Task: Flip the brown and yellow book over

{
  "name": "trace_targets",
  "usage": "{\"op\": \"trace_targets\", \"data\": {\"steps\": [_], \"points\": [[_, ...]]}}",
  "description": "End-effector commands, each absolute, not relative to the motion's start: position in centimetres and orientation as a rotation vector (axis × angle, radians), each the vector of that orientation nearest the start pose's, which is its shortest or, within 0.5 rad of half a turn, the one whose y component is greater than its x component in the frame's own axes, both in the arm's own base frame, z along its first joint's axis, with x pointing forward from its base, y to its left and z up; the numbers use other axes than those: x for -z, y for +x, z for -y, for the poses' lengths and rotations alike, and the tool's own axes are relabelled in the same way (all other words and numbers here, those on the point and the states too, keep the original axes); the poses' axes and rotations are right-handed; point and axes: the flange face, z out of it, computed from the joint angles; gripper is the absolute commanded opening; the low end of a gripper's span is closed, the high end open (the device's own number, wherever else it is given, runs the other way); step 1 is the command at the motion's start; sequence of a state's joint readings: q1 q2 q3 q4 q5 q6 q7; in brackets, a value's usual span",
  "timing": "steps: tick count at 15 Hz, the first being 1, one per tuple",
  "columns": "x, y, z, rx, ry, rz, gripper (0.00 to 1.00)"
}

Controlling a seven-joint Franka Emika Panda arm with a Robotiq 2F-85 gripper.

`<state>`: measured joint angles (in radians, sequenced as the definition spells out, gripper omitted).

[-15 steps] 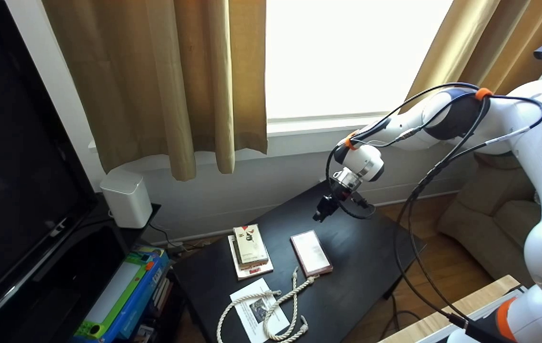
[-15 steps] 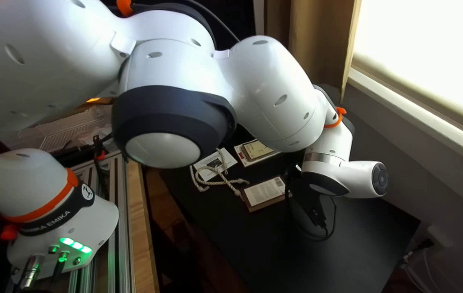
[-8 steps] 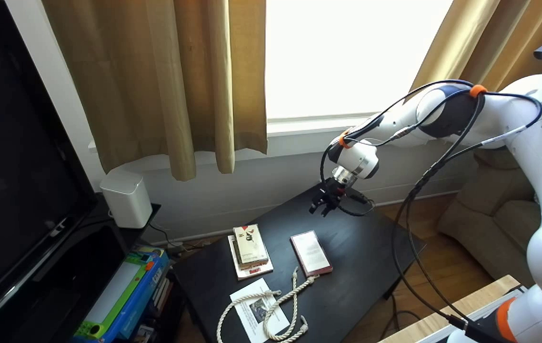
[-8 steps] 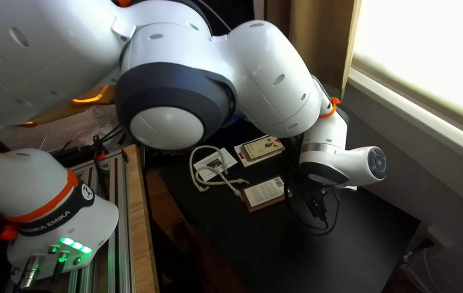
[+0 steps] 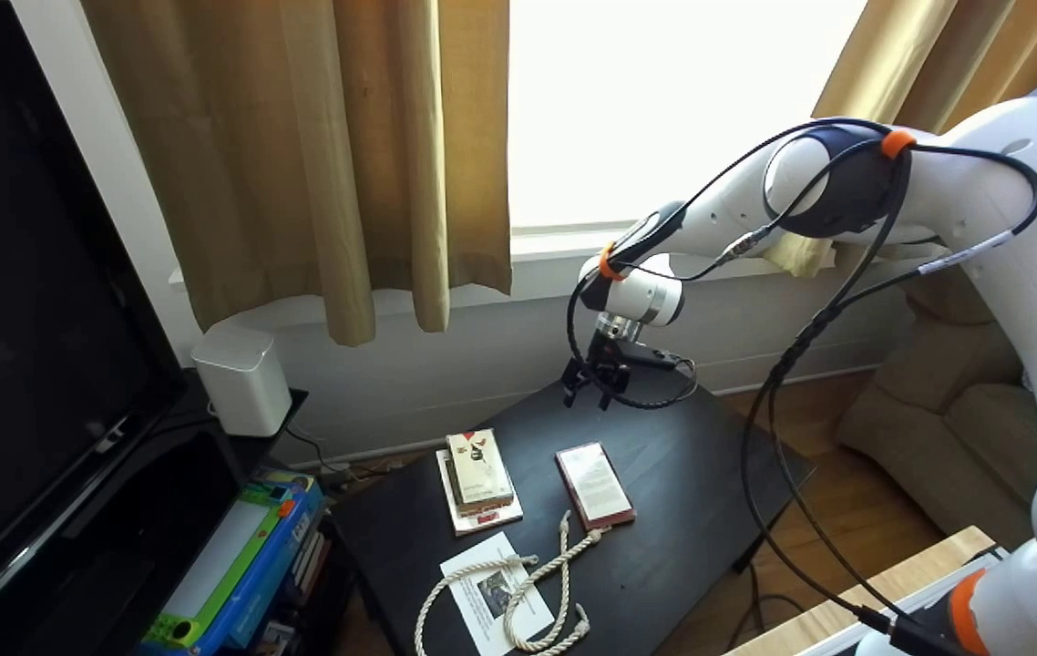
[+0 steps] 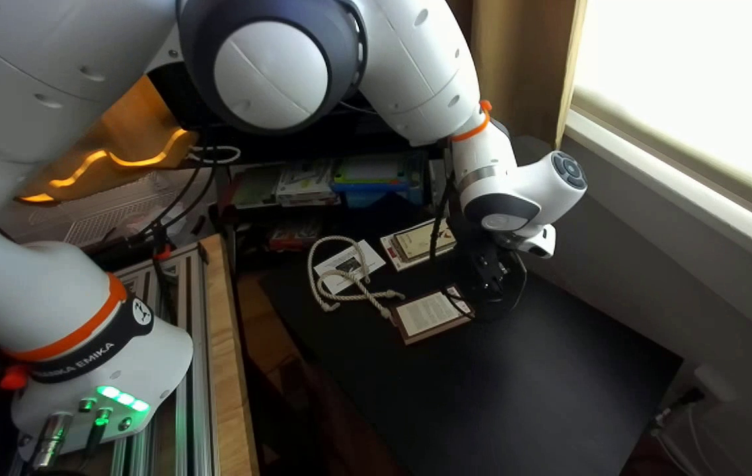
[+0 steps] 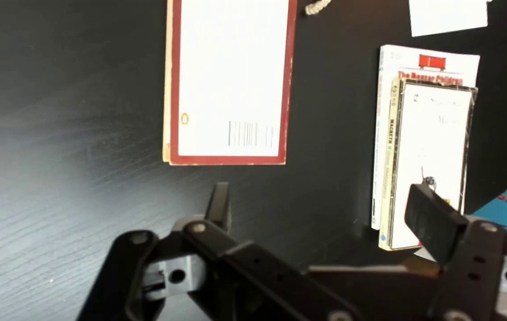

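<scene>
The brown and yellow book [image 5: 596, 483] lies flat on the black table in both exterior views. In the wrist view the brown and yellow book [image 7: 231, 80] shows a white panel with a barcode, a red-brown border and yellowish page edges at its left. My gripper [image 5: 587, 404] hangs above the table, beyond the book's far short end, pointing down. Seen from the wrist, the gripper [image 7: 318, 189] has widely parted fingers with only bare table between them, and the book lies ahead of the left fingertip, untouched. The book's underside is hidden.
A cream book [image 7: 434, 133] rests on a larger white book [image 7: 447, 60], beside the brown one; the right finger overlaps them in the wrist view. A rope [image 5: 564, 565] crosses a printed sheet [image 5: 487, 620], one end near the book. The wall and window sill [image 5: 573, 241] stand behind.
My gripper has opened, its fingers now clearly parted. The arm has carried it leftward in an exterior view, toward the books, and turned it to point more steeply down. The books have not moved.
</scene>
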<state>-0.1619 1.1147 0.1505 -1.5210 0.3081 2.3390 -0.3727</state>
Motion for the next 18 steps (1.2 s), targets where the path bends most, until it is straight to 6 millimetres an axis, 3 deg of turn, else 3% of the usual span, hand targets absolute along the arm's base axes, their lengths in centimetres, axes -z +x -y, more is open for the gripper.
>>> {"op": "trace_targets", "data": {"steps": [1, 8, 18], "points": [[-0.6, 62.0, -1.0, -0.408, -2.910, 0.049, 1.00], [-3.9, 59.7, -5.5, -0.390, -3.109, 0.071, 1.00], [-9.0, 56.2, -7.6, -0.193, -3.284, 0.079, 1.00]]}}
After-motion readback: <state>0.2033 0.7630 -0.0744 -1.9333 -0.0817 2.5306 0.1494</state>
